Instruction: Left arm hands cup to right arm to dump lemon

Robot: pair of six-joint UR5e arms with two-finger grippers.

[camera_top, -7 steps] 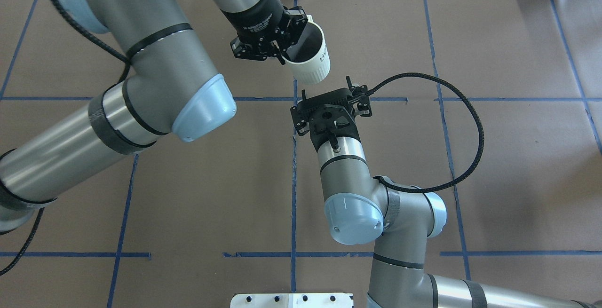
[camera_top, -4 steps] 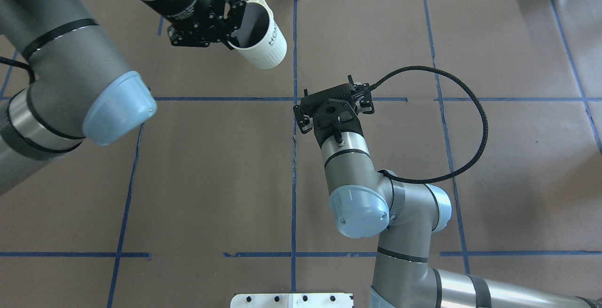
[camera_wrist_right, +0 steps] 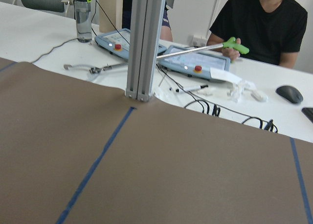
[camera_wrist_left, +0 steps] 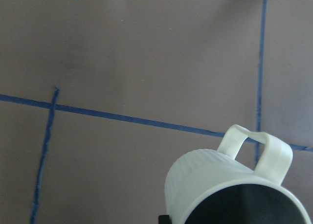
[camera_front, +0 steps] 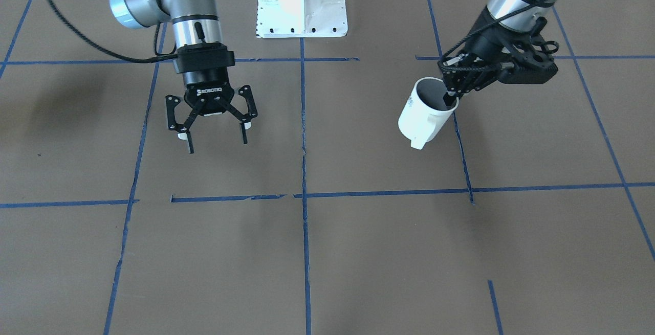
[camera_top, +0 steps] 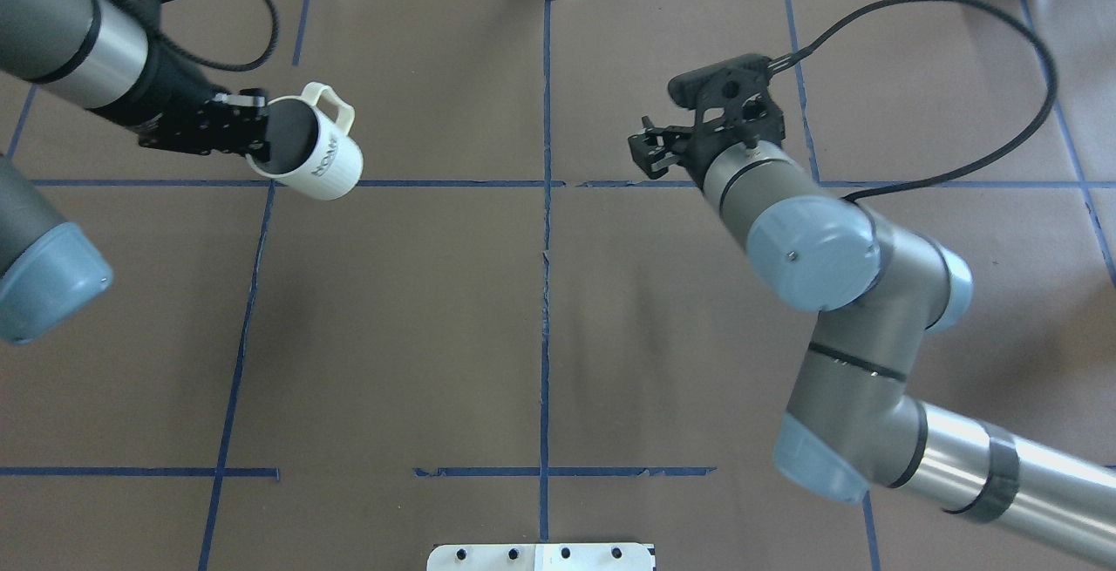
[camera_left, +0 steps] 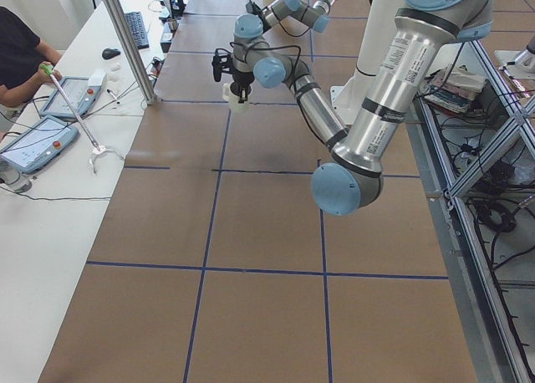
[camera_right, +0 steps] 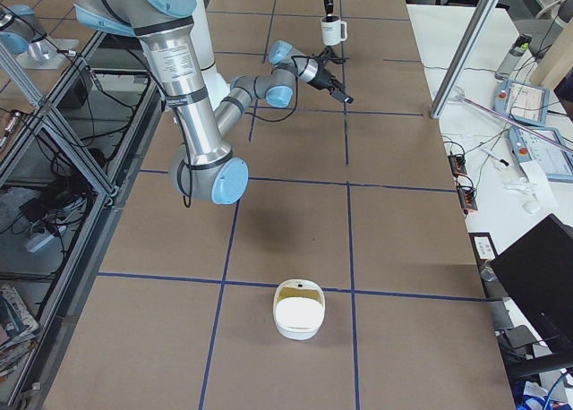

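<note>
Flat brown table [camera_top: 392,336] is carrying strips of blue tape [camera_top: 545,292] that are running across it in a grid. The white metal robot base [camera_front: 302,2] is sitting at one long edge. A small white rounded container showing some yellow [camera_right: 298,313] is lying well away from that base, toward the end on the robot's right.

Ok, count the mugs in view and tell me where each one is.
1. The mug is held tilted over the table by the left gripper, pinched at its rim. No other mug shows.
</note>
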